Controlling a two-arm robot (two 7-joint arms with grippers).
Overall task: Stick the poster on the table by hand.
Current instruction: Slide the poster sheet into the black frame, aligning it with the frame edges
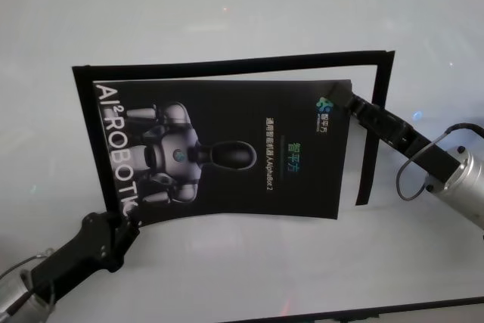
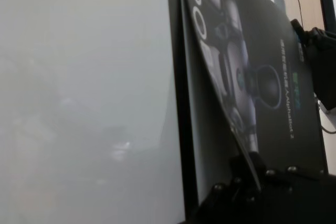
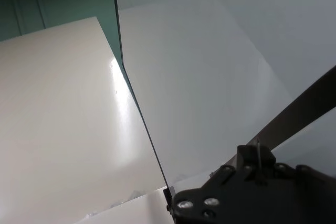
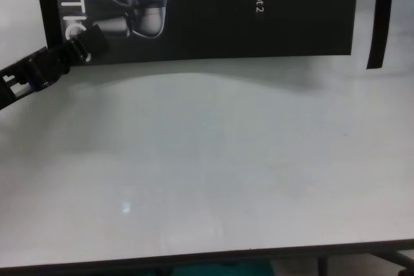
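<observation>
Here the black robot-printed poster bows above the desk, left tool and right tool each clamping a corner.

Lab-like: bare glossy white table.

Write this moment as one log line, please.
left tool: shut on poster near-left corner | right tool: shut on far-right corner | poster: near edge lifted off table, inside black strips
</observation>
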